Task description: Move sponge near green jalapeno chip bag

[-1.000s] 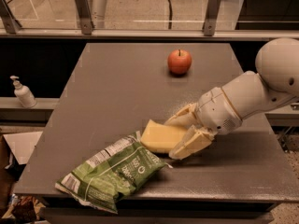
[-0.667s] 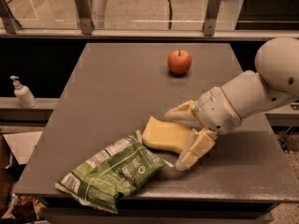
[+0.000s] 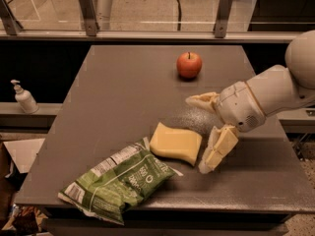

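The end effector sits right of centre in the frame. Its two pale fingers are spread wide and hold nothing. One finger points left at mid-height. The other angles down toward the desk, just beside the right edge of the sponge.

The sponge lies flat on the desk just below centre, just left of the open gap between the fingers and not clamped. Its lower left side touches or slightly overlaps the upper right corner of the green jalapeno chip bag, which sprawls across the lower left of the frame near the desk's front edge. Judged by that, the sponge is already as near the bag as the task asks.

The sponge looks light and soft. It would likely give under pressure and spring back, so a moderate squeeze across its two wavy long sides, near the middle of the block, should hold it without slipping. The foil bag looks slick and crinkly, and a nudge could easily push it off the front edge.

Farther out, an apple stands well apart in the upper centre. A pump bottle stands off the desk at the far left.
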`<control>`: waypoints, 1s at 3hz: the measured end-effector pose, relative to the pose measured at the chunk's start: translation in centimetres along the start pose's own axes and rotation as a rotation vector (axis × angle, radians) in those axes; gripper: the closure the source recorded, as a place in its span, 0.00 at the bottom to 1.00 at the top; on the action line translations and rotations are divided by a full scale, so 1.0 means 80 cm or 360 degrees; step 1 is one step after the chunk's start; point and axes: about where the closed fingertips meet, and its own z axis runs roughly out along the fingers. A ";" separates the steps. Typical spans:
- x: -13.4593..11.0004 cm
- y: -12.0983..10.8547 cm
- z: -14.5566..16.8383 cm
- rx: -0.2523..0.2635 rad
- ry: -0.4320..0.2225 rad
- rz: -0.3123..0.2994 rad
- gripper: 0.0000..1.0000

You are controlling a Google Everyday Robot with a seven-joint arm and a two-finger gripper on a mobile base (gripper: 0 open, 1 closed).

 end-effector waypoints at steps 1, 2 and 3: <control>0.007 -0.030 -0.052 0.0140 -0.0130 0.0041 0.00; 0.017 -0.055 -0.107 0.0281 -0.0257 0.0081 0.00; 0.014 -0.059 -0.114 0.0302 -0.0272 0.0075 0.00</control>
